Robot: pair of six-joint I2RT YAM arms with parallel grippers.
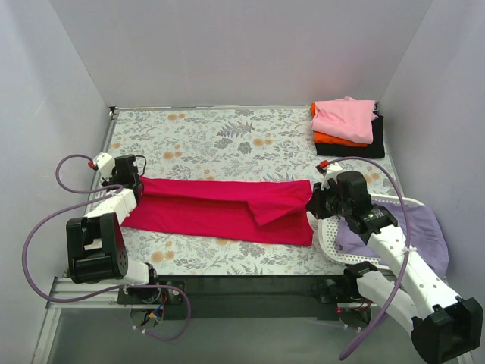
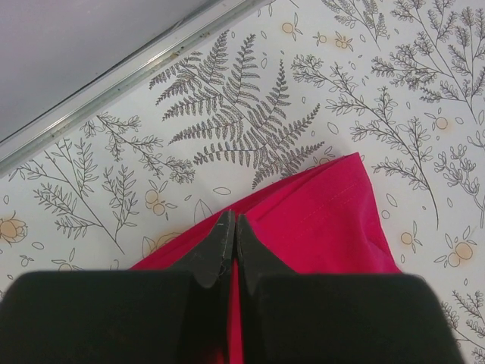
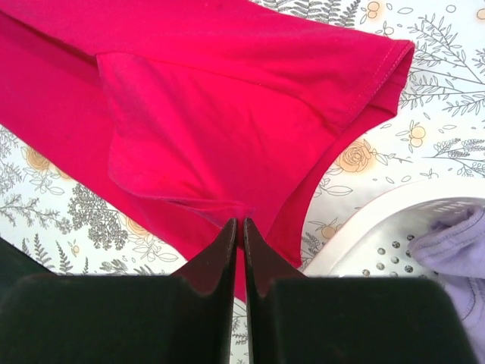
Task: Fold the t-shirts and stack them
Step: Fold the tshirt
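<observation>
The gripper (image 3: pixel 239 222) has its fingers pressed together, pinching the near edge of the red tee (image 3: pixel 227 98). The tee spreads ahead and to the left of the fingertips on the floral table (image 3: pixel 447 68). One flap (image 3: pixel 174 144) is folded over it. Just right of the fingers is a white basket (image 3: pixel 379 235) holding a lavender tee (image 3: pixel 455 246).

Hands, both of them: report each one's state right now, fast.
Left hand: closed, pinching one end of the crimson t-shirt.
Right hand: closed, pinching the same shirt's other end.
</observation>
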